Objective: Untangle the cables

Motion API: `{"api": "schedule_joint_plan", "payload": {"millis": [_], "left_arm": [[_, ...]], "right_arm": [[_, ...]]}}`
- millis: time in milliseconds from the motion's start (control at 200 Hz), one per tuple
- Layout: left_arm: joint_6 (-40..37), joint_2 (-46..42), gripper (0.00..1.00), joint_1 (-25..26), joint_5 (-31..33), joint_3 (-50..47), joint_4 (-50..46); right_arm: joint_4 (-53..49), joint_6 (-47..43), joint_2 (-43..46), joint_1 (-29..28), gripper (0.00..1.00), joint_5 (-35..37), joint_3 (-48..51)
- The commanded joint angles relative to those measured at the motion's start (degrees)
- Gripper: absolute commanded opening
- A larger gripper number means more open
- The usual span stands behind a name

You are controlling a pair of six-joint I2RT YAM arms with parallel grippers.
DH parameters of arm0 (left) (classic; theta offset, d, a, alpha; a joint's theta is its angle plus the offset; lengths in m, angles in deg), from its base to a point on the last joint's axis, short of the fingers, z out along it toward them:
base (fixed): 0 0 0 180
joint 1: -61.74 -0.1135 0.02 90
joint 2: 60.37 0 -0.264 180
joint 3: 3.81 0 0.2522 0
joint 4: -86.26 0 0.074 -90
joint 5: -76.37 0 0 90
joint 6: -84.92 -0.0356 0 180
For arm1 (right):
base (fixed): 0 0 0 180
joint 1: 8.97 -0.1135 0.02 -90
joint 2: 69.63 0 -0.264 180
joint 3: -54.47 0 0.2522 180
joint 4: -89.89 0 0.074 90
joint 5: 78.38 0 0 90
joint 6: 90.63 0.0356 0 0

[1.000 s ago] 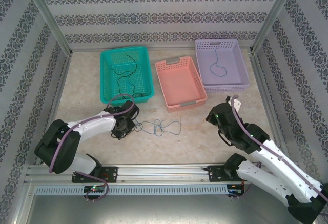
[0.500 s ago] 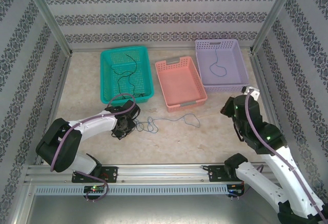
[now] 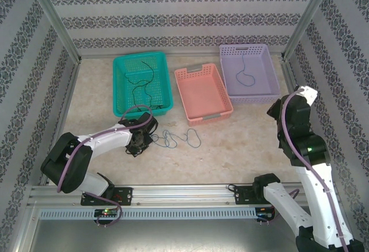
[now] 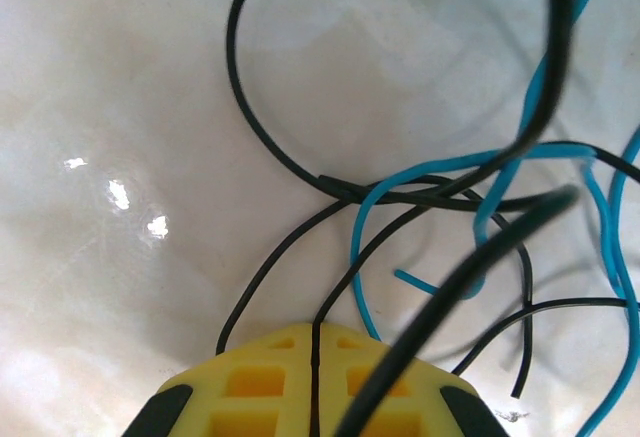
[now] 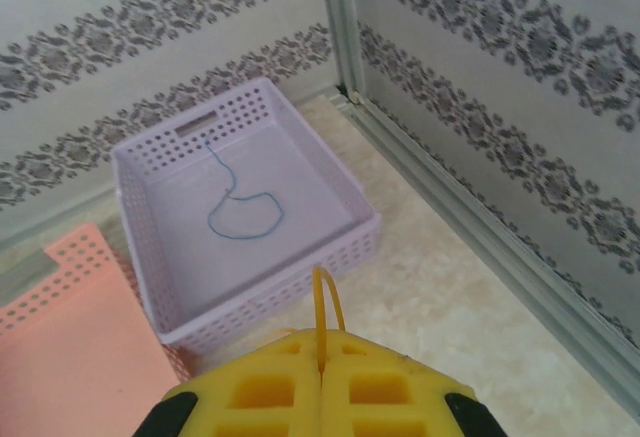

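Observation:
On the tabletop a tangle of cables, blue (image 3: 193, 136) and black (image 3: 154, 140), lies in front of the pink basket. My left gripper (image 3: 140, 142) sits at its left end. In the left wrist view the yellow fingers (image 4: 250, 382) are shut on a black cable (image 4: 270, 137) that runs down between them, and a blue cable (image 4: 420, 169) loops across it. My right gripper (image 3: 274, 111) is raised at the right, near the purple basket's front corner. Its gripper (image 5: 320, 342) is shut on a thin yellow cable (image 5: 325, 297) that loops out of the tips.
A teal basket (image 3: 141, 56) at the back left holds a black cable (image 3: 144, 82). The pink basket (image 3: 202, 93) stands in the middle. The purple basket (image 3: 249, 47), whose wall (image 5: 280, 297) faces my right wrist, holds a blue cable (image 5: 245, 219). Metal frame posts and patterned walls enclose the table.
The right arm has risen and swung right and back, away from the tangle. The blue loops on the table stretched out, then drew back toward the left. The left gripper stayed put.

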Motion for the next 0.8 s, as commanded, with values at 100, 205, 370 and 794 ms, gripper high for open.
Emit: {"api": "schedule_joint_plan", "payload": {"millis": [100, 205, 370, 794], "left_arm": [[-3.5, 2.3, 0.29, 2.0, -5.7, 4.8, 5.3], [-4.1, -1.5, 0.59, 2.4, -5.1, 10.3, -1.8], [-4.7, -8.5, 0.76, 2.6, -5.6, 16.3, -7.8], [-17.2, -8.3, 0.71, 3.6, -19.1, 32.8, -0.3]], "right_arm": [[9.9, -1.7, -0.2, -0.2, 0.00, -16.2, 1.4], [13.0, -1.2, 0.3, -0.9, 0.00, -22.6, 3.5], [16.1, -0.9, -0.7, -2.3, 0.00, -31.6, 5.0], [19.5, -2.3, -5.7, -12.7, 0.00, -32.1, 5.3]]}}
